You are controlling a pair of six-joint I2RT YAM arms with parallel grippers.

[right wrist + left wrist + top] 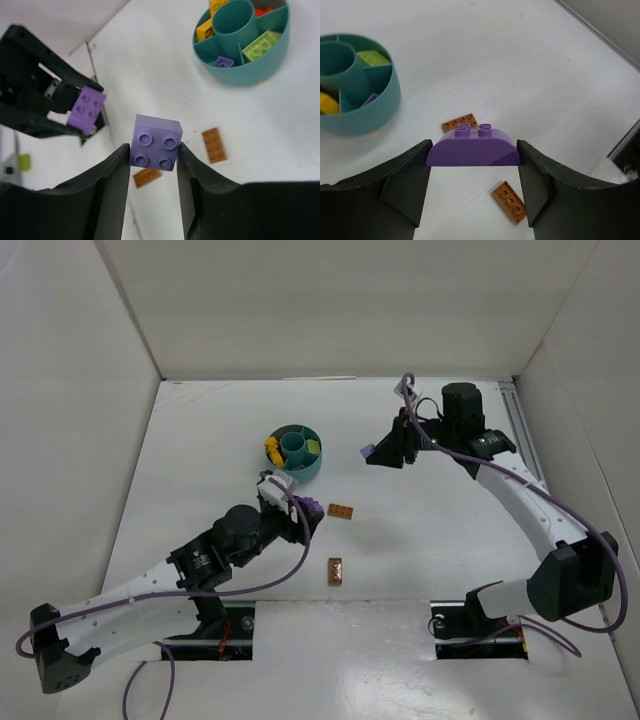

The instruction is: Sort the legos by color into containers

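My left gripper (pixel 473 151) is shut on a purple curved-top brick (pixel 473 147) and holds it above the table, in front of the teal dish (pixel 380 112). My right gripper (pixel 154 150) is shut on a purple square brick (pixel 156 142), held in the air right of the dish (pixel 312 468). The dish's sections hold a lime brick (pixel 260 46), a small purple brick (pixel 224 62), yellow bricks (pixel 210 25) and a red one (pixel 262 11). Two brown plates lie on the table, one (pixel 341 511) by the left gripper (pixel 308 515) and one (pixel 335 570) nearer the bases.
White walls close in the table at the back and both sides. The right arm (pixel 520 500) arcs over the right half of the table. A rail (pixel 520 430) runs along the right edge.
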